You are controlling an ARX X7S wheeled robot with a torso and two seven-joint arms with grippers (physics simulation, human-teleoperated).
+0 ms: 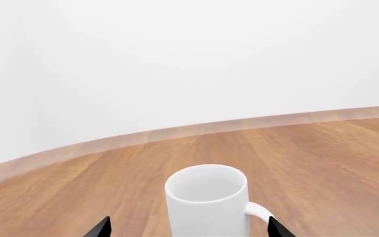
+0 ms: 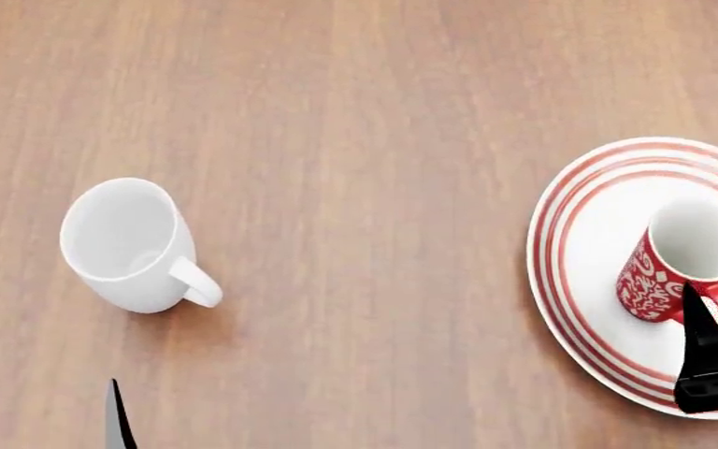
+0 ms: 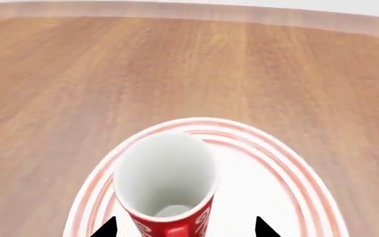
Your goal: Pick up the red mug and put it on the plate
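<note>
the red mug [image 2: 671, 267] stands upright on the plate [image 2: 583, 234], mouth up and white inside showing, its handle turned toward the robot. the plate sits at the right side of the wooden worktop [image 2: 359, 112], partly cut off by the head view's edge. the right end effector [image 3: 184, 228] is spread wide, one dark fingertip on each side of the mug's body in the right wrist view, and whether either tip touches the mug is not clear; from the head view a black finger [image 2: 706, 351] stands just beside the handle, over the plate's near part. so the right end effector looks released around the mug rather than clenched on it. over on the left, a plain white mug [image 2: 135, 245] stands upright on the worktop, well apart from the plate, handle pointing to the right and toward the robot. the left end effector [image 1: 188, 228] is released too, its two dark tips showing either side of the white mug in the left wrist view, holding nothing.
</note>
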